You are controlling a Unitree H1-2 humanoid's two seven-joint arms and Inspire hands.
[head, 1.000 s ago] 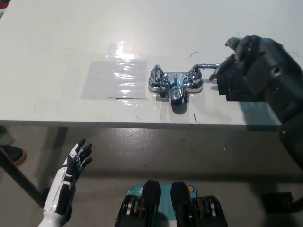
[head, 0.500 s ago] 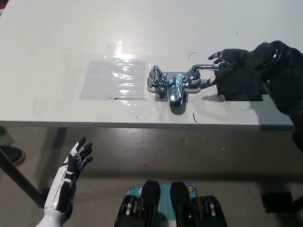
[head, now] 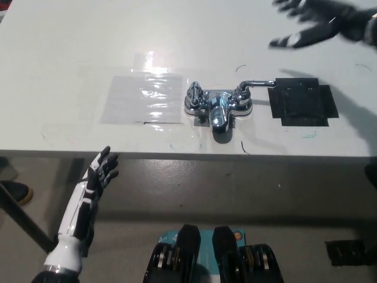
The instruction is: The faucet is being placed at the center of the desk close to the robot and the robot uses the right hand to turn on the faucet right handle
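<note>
Head view: we see right hand (head: pixel 327 23), fingers apart, beyond the faucet handle (head: pixel 256 83); left hand (head: pixel 101 172) likewise, near left.

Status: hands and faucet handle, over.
Right hand open, high over the desk at far right, off the faucet. Left hand open, raised just in front of the near desk edge. Right handle free, lever pointing toward the black patch. Nothing blocking it.

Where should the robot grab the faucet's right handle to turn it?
Probably at the outer end of the right handle, a thin lever sticking out sideways toward the black patch. Coming from the right and above looks best: that end is free, while the inner end sits against the faucet body. The right hand hovers open beyond it.
</note>
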